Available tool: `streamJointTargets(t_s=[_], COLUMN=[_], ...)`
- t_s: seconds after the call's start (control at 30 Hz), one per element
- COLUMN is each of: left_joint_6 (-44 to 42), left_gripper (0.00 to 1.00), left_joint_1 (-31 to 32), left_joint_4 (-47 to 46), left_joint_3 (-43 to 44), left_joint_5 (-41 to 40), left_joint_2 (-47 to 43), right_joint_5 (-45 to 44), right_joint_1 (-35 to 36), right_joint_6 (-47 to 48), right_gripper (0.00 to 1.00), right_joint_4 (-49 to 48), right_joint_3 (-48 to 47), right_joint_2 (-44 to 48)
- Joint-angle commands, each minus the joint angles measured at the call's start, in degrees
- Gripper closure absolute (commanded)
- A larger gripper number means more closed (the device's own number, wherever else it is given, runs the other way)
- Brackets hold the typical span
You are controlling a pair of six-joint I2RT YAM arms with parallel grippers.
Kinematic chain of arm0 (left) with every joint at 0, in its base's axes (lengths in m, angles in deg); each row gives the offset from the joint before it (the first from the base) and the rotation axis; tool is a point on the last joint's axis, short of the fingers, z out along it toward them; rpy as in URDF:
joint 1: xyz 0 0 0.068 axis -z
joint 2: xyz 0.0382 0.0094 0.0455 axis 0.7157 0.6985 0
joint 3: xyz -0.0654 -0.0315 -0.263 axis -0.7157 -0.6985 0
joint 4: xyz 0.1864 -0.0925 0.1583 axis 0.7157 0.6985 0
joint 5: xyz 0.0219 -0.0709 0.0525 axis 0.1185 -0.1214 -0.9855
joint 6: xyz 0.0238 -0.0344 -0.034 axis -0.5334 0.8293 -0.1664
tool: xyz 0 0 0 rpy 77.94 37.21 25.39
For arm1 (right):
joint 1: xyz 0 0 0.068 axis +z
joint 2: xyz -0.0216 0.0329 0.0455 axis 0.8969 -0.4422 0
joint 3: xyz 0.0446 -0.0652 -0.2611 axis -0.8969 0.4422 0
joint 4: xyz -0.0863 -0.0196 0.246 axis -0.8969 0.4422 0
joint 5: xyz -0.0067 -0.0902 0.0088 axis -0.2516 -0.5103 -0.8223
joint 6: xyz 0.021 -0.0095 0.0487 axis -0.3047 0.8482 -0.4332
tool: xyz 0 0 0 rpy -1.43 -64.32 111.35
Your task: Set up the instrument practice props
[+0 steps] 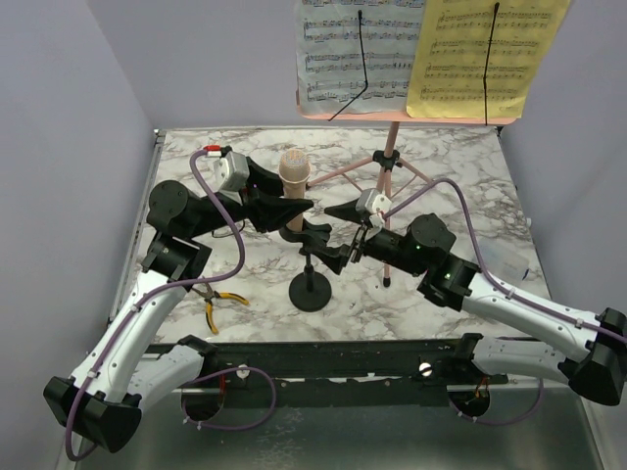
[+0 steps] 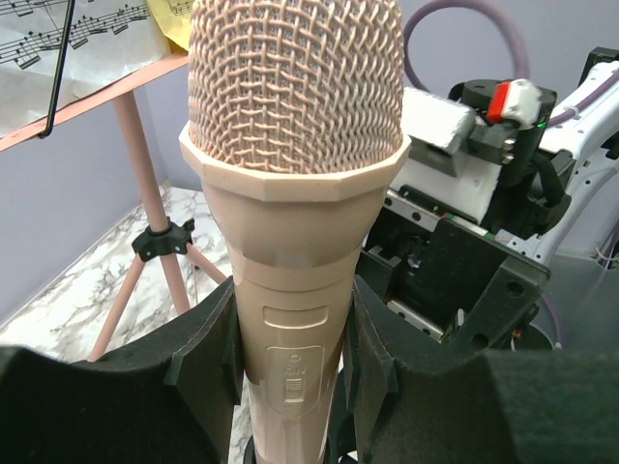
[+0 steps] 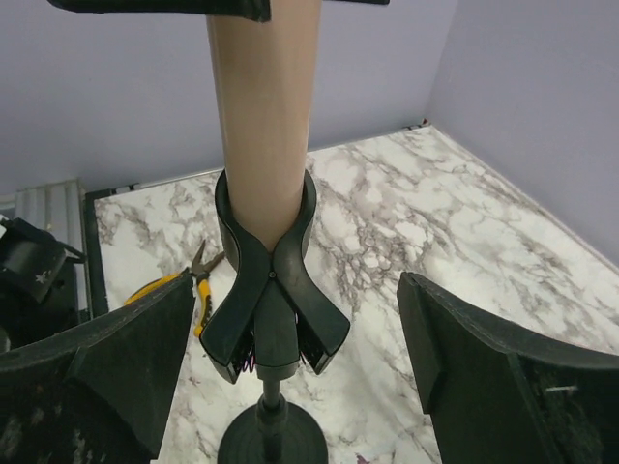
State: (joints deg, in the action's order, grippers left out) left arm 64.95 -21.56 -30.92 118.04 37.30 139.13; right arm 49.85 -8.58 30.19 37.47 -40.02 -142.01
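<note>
Beige mic (image 2: 295,193), with a mesh head and a smooth plastic handle, stands upright in the black forked clip (image 3: 271,290) of the round-based mic stand (image 1: 312,291), mid-table. Left gripper (image 2: 290,358) clamps the handle, pads touching both sides. Right gripper (image 3: 295,329) is spread wide around the clip, touching nothing. Behind, a pink desk (image 1: 392,116) on a thin pole (image 1: 390,162) holds white page (image 1: 353,49) and yellow page (image 1: 485,54). Pliers (image 1: 220,302) lie on the marble table (image 1: 470,176).

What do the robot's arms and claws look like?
The left arm and right arm have white shell links, chunky black round joints and a looping purple cable each. The left claw and right claw each have two broad black wedge-shaped fingers plus a white block with a red tab.
</note>
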Motion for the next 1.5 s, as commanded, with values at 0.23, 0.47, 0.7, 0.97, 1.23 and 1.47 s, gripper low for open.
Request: streamJointTargets(t_s=[0.23, 0.47, 0.7, 0.97, 1.23, 1.47], left_joint_6=[-0.1, -1.5, -2.7, -5.5, -5.6, -6.1], left_gripper=[1.00, 1.00, 1.00, 1.00, 1.00, 1.00], left_joint_1=[0.1, 0.1, 0.1, 0.1, 0.1, 0.1], left_joint_4=[-1.1, -1.0, -0.1, 2.7, 2.8, 2.9], left_joint_3=[-1.4, -3.1, -7.4, -8.6, -7.5, -8.1], left_joint_5=[2.9, 5.3, 3.4, 3.6, 4.5, 4.5], left_joint_2=[-0.9, -1.0, -3.8, -4.6, -3.0, -2.9], right_joint_5=[13.1, 16.3, 19.9, 20.5, 17.6, 15.8], right_joint_1=[-5.1, -6.4, -8.9, -9.1, -9.1, -9.1], right_joint_6=[-4.8, -4.3, -4.9, -5.1, -9.4, -13.2], right_gripper=[0.20, 1.00, 1.00, 1.00, 0.16, 0.01], right_joint_4=[-4.1, -2.5, -1.3, -0.6, 0.2, 2.6], right_joint_3=[0.4, 0.5, -0.1, 0.4, 0.2, -0.5], right_joint_2=[-4.3, -4.4, -6.3, -5.4, -4.3, -4.7])
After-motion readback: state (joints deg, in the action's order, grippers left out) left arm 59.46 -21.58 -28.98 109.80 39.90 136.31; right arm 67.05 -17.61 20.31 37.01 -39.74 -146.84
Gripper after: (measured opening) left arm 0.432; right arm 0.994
